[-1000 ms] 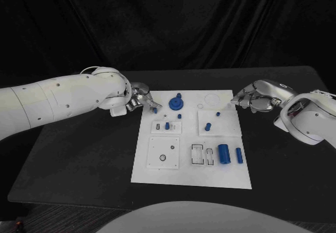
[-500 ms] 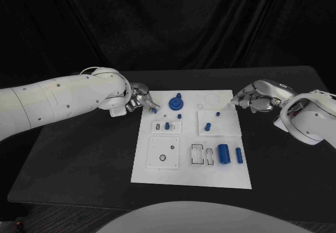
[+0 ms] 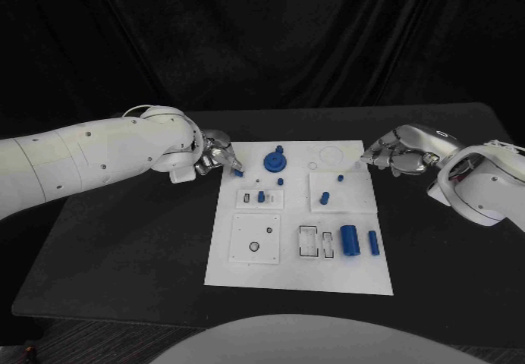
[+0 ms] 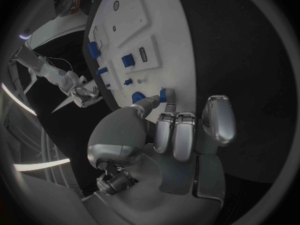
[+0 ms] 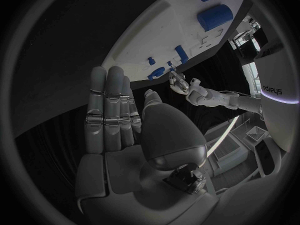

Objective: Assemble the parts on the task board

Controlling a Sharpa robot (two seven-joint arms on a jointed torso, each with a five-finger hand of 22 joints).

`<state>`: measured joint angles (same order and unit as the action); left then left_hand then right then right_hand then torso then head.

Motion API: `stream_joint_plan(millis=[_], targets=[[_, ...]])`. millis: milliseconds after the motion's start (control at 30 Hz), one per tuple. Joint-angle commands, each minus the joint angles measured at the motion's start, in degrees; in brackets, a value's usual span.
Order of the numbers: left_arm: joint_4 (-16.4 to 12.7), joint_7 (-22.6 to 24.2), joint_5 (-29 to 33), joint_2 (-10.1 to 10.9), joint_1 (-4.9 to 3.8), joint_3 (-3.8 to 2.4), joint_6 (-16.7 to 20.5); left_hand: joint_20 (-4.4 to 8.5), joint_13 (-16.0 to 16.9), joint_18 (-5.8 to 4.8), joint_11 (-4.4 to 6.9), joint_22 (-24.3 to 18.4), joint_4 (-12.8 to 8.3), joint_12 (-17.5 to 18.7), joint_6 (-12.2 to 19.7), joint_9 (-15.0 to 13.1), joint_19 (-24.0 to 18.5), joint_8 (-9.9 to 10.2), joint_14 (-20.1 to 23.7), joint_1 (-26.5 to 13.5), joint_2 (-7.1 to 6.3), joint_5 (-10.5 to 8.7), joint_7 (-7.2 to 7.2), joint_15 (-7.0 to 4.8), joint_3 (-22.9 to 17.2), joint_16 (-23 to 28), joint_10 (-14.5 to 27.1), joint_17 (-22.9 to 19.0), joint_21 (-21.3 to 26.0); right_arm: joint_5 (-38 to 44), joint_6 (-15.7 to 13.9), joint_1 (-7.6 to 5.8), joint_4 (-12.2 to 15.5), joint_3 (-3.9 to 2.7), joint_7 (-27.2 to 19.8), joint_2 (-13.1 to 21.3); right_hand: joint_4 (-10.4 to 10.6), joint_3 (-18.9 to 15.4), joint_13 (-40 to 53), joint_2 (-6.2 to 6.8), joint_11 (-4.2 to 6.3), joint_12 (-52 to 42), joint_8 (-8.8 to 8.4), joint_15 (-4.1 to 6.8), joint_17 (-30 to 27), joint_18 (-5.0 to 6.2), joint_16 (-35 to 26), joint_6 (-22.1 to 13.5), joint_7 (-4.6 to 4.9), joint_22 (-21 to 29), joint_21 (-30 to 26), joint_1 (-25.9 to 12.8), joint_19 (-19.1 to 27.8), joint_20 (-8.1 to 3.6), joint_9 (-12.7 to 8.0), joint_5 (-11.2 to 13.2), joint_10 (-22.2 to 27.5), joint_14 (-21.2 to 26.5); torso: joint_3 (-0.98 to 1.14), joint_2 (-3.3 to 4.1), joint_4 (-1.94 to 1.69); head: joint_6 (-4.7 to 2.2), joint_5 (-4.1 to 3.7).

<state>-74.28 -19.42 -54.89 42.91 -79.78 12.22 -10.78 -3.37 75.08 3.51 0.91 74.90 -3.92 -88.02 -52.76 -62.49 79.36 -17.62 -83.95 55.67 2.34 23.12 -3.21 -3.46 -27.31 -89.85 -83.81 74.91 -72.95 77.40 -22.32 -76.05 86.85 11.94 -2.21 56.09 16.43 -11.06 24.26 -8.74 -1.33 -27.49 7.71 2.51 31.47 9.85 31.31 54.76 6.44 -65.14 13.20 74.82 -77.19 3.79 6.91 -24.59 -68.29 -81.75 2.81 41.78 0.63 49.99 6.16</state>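
The white task board [image 3: 290, 273] lies mid-table with blue parts on it. My left hand [image 3: 217, 158] is at the board's far left corner, and its thumb and a fingertip pinch a small blue peg [image 3: 239, 173] [image 4: 164, 95] that stands at the board's edge. A round blue disc [image 3: 276, 160] sits just right of that peg. My right hand [image 3: 394, 158] hovers off the board's far right edge with its fingers straight and side by side [image 5: 107, 110], holding nothing.
Several small blue pegs stand in the board's raised white blocks [image 3: 325, 199]. A thick blue cylinder [image 3: 350, 240] and a thinner one [image 3: 374, 242] lie at the near right. Black table [image 3: 121, 250] surrounds the board on all sides.
The left hand has shifted very slightly at the small peg. The right hand and the other parts have not moved.
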Motion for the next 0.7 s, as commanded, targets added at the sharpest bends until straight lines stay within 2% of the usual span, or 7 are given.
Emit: stream_joint_plan(millis=[33,100,367,533,700], targets=[[-0.4,1.0,0.4,0.2,0.09,-0.05,0.1,0.05,13.1,0.47,-0.25,9.8,-1.3,0.3,-0.3,-0.4,-0.2,-0.4,-6.1,-0.4,-0.75,1.18,0.13,0.31,-2.8,-0.2,-3.9,15.1,0.3,0.1,-0.2,0.15,0.0,-0.03,0.4,0.0,-0.3,0.2,0.0,0.07,-0.16,0.2,0.11,-0.14,-0.1,0.60,-0.1,0.3,-0.07,0.0,-0.3,0.4,-0.5,-0.02,0.0,-0.4,-0.4,-0.3,-0.02,0.01,-0.01,0.01,0.09],[-0.7,1.1,0.4,0.5,0.09,-0.05,0.4,0.06,13.1,0.45,-0.23,9.9,-2.2,0.3,-0.3,-0.7,-0.1,-0.7,-6.1,-1.0,-1.09,1.90,0.13,0.28,-4.7,-0.2,-3.9,15.1,0.2,0.1,-0.2,0.15,0.0,-0.03,0.5,0.0,-0.3,0.2,0.0,0.07,-0.16,0.2,0.11,-0.14,-0.1,0.60,-0.1,0.3,-0.07,0.0,-0.3,0.4,-0.5,-0.02,0.0,-0.4,-0.4,-0.3,-0.02,0.01,-0.04,0.01,0.11],[-2.9,1.9,0.4,2.3,0.09,-0.05,2.7,0.13,12.9,0.40,-0.16,9.9,-3.9,0.5,-0.4,-1.3,0.1,-1.1,-6.1,-1.8,-1.71,1.69,0.13,0.19,-7.9,-0.2,-3.8,15.1,-0.1,0.1,0.0,0.15,0.1,-0.03,0.7,0.2,-0.3,0.3,-0.1,0.02,-0.17,0.3,0.09,-0.14,-0.1,0.60,-0.2,0.3,-0.07,0.1,-0.4,0.6,-0.5,-0.02,0.0,-0.5,-0.4,-0.4,-0.03,0.01,-0.03,0.01,0.22],[-5.4,1.8,0.4,3.9,0.09,-0.05,4.3,0.16,12.9,0.38,-0.15,10.0,-4.1,0.5,-0.6,-1.4,0.2,-1.3,-6.1,-2.3,-1.96,1.35,0.13,0.16,-8.7,-0.2,-3.8,15.1,-0.2,0.1,0.0,0.15,0.2,-0.03,0.8,0.4,-0.3,0.3,-0.1,0.02,-0.17,0.3,0.09,-0.14,-0.1,0.60,-0.2,0.3,-0.07,0.1,-0.4,0.6,-0.5,-0.02,0.0,-0.5,-0.4,-0.4,-0.02,0.00,-0.07,0.01,0.22],[-8.1,1.1,0.7,5.9,0.06,-0.06,5.0,0.17,12.7,0.39,-0.14,9.9,-4.1,0.7,-0.7,-1.4,0.1,-1.3,-6.1,-2.6,-2.03,1.03,0.16,0.15,-8.9,-0.2,-3.6,15.1,-0.1,0.1,0.0,0.15,0.3,-0.03,0.9,0.5,-0.3,0.3,-0.1,0.03,-0.20,0.5,0.10,-0.16,-0.2,0.60,-0.3,0.3,-0.06,0.2,-0.5,0.8,-0.6,-0.02,0.0,-0.5,-0.3,-0.4,0.08,-0.06,-0.02,0.01,0.77]])
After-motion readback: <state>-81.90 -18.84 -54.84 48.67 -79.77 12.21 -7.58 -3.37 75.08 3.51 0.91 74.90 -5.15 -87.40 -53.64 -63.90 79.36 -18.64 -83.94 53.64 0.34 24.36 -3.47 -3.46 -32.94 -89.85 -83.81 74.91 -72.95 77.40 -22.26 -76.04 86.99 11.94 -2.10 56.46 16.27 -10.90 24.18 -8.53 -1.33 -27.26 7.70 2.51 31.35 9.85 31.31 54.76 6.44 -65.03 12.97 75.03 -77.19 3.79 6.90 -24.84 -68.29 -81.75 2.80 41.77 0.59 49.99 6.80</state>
